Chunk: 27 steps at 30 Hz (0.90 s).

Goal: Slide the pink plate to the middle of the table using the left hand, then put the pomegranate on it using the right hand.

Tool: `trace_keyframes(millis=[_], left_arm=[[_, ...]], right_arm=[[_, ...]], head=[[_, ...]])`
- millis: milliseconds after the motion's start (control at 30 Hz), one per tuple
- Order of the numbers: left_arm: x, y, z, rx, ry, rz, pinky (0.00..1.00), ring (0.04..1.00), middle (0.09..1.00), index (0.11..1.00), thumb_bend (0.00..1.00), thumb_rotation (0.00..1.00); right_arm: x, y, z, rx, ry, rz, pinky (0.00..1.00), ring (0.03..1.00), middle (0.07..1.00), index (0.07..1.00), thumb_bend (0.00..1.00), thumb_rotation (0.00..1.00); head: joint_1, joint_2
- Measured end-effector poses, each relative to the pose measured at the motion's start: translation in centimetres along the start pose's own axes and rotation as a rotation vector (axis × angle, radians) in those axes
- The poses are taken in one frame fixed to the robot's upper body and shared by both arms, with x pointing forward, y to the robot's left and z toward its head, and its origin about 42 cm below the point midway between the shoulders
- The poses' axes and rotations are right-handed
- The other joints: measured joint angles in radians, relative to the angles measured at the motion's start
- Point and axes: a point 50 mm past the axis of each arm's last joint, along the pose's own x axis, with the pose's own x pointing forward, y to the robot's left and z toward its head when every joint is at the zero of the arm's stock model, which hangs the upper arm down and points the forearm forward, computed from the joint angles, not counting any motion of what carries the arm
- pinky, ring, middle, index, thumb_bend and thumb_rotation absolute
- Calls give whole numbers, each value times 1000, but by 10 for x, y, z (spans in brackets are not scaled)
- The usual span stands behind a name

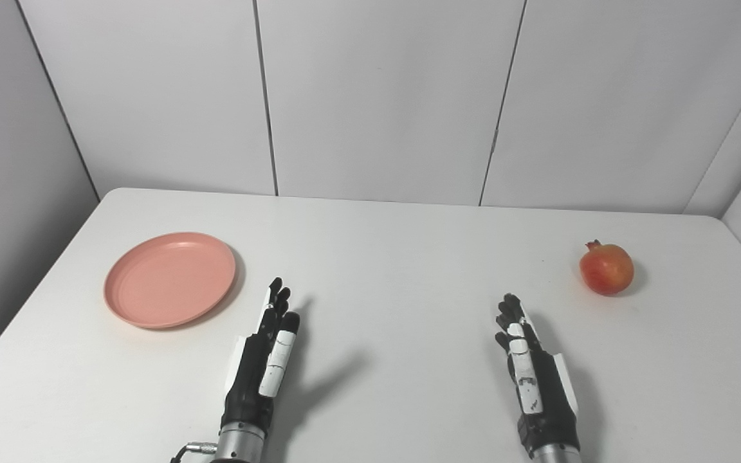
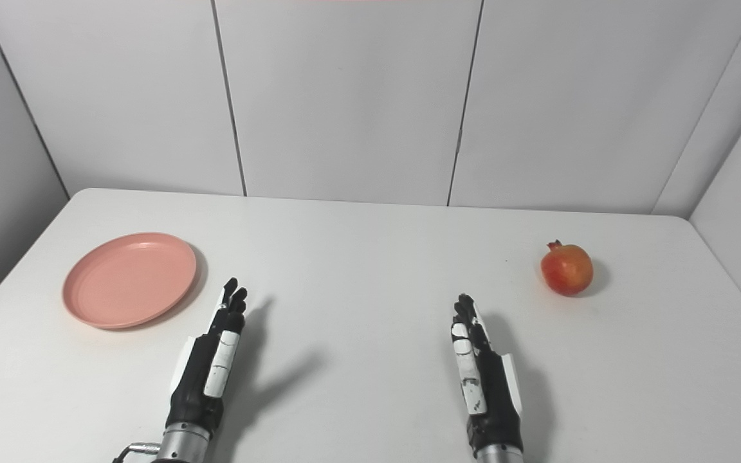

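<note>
A white surface (image 1: 383, 257) held a pink plate (image 1: 170, 279) at its left side and a pomegranate (image 1: 606, 269) far to the right. The left robot hand (image 1: 267, 360) and right robot hand (image 1: 531, 373) were empty, fingers extended, near the front edge, touching neither object.

This looked like a robot test booth: a plain white rectangular bench (image 1: 370, 231) stood enclosed by bare grey seamed wall panels (image 1: 377, 96).
</note>
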Motion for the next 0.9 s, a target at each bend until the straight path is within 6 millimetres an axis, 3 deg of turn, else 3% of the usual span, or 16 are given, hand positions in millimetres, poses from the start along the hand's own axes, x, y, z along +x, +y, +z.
trace_keyframes(millis=[900], left_arm=[[-1, 1, 0, 0, 3, 2, 1000, 1000, 988, 1000, 772, 1000]], right_arm=[[6, 0, 2, -2, -13, 0, 950, 950, 943, 945, 670, 954]], head=[[-3, 5]])
